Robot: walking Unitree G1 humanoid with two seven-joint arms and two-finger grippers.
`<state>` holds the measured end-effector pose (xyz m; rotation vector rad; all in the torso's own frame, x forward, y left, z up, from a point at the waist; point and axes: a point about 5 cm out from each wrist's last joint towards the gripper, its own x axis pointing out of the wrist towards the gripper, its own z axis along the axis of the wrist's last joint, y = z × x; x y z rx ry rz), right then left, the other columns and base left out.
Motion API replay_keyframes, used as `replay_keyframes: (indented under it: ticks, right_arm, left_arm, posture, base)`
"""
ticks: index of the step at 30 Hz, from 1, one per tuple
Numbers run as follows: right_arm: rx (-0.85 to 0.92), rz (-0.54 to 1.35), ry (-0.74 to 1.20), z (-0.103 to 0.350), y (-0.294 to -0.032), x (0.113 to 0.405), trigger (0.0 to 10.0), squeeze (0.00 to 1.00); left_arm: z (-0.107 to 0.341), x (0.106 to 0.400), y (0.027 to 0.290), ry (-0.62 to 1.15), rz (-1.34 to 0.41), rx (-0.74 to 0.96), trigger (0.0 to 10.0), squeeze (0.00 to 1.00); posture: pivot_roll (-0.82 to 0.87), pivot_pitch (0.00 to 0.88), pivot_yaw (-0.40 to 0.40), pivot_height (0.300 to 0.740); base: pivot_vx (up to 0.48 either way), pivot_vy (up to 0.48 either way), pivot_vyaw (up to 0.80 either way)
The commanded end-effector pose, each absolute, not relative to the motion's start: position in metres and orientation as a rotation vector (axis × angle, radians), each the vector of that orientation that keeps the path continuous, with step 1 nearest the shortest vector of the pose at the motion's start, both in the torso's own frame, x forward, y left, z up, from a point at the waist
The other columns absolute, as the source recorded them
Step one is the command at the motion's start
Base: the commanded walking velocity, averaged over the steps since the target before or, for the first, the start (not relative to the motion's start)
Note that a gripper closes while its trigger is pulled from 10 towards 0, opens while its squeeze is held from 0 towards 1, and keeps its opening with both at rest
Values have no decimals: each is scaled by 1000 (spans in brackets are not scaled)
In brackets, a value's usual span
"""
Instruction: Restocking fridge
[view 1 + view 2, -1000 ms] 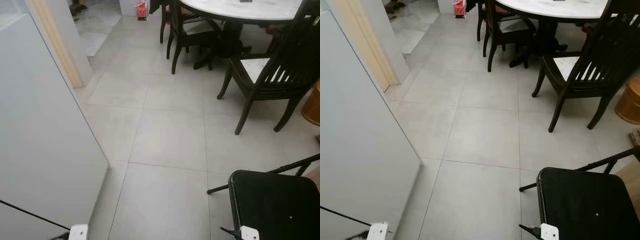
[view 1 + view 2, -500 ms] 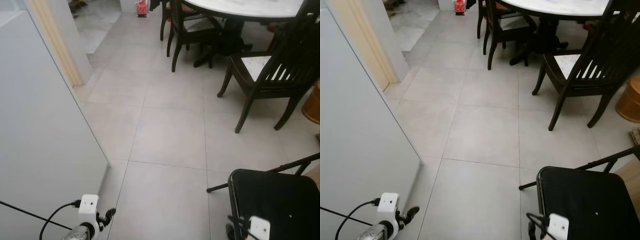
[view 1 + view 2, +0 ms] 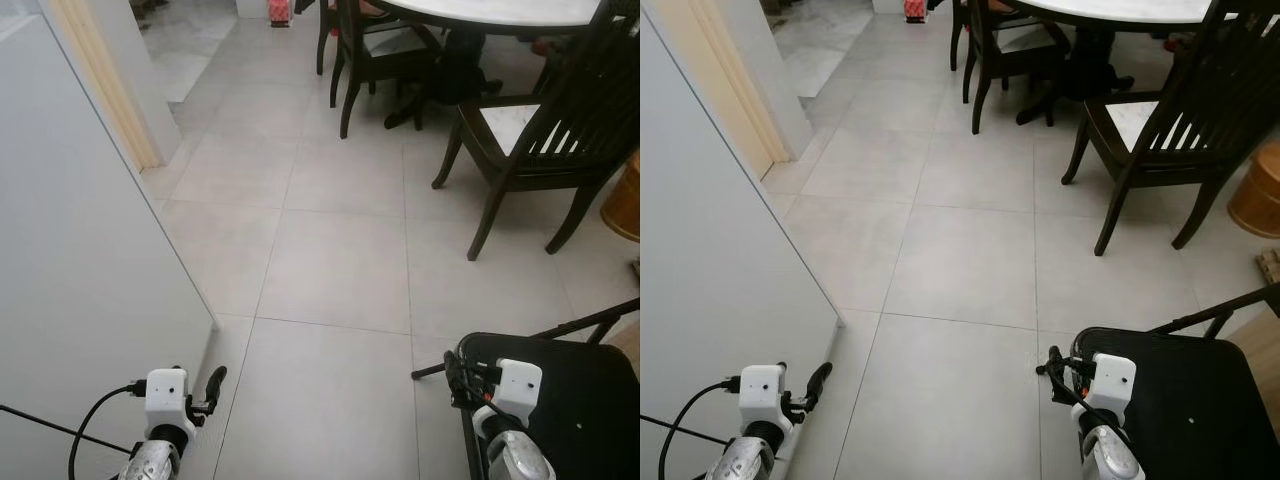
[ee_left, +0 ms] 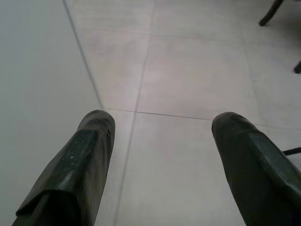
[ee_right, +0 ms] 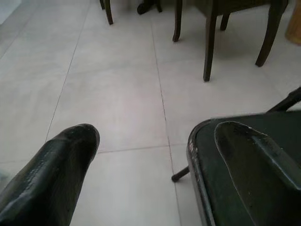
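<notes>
Nothing to restock with is in sight, and both arms are empty, so by my read the job is barely begun. That tall white panel (image 3: 80,260) on the left may be the fridge's side or door, but I cannot tell for sure; if so, it's just beside the robot's left arm.

Left pincer (image 4: 162,155) is low at the near left, close to the white panel, fingers spread wide over the tiled floor (image 3: 340,260), gripping nothing. Right pincer (image 5: 155,165) sits low at the near right, also wide open and empty, one finger over the black folding chair (image 3: 570,400).

Both silver forearms point forward and down, wrists level. Far right, dark wooden chairs (image 3: 540,140) ring a round white table (image 3: 500,12). Still to come: finding the goods and getting the fridge open.
</notes>
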<state>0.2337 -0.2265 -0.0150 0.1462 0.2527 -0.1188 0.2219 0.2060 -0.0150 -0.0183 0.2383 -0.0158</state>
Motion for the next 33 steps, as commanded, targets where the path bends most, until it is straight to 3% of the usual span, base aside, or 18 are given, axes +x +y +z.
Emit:
replay_keyframes:
  ticks: [1, 15, 20, 26, 33]
  right_arm:
    - [122, -89, 216, -10, -227, 232, 10000, 0]
    - [36, -71, 49, 22, -238, 238, 10000, 0]
    - [34, -72, -72, 46, -225, 247, 10000, 0]
    - [39, -86, -124, 56, -219, 249, 10000, 0]
    - [45, -31, -239, 88, -191, 251, 10000, 0]
  left_arm:
    - [-16, 216, 203, 220, 2, -42, 10000, 0]
    - [17, 237, 175, 43, -69, -31, 10000, 0]
    - [59, 255, 165, -115, -158, 20, 10000, 0]
    - [69, 260, 163, -145, -185, 31, 10000, 0]
    - [90, 253, 165, -176, -213, 40, 10000, 0]
  posture:
    - [-35, 96, -38, 740]
    - [-42, 72, -63, 740]
    - [-55, 74, -16, 740]
    - [-66, 71, 17, 740]
    - [-67, 67, 59, 740]
  base:
    - [0, 0, 0]
    - [0, 0, 0]
    - [0, 0, 0]
    - [0, 0, 0]
    - [0, 0, 0]
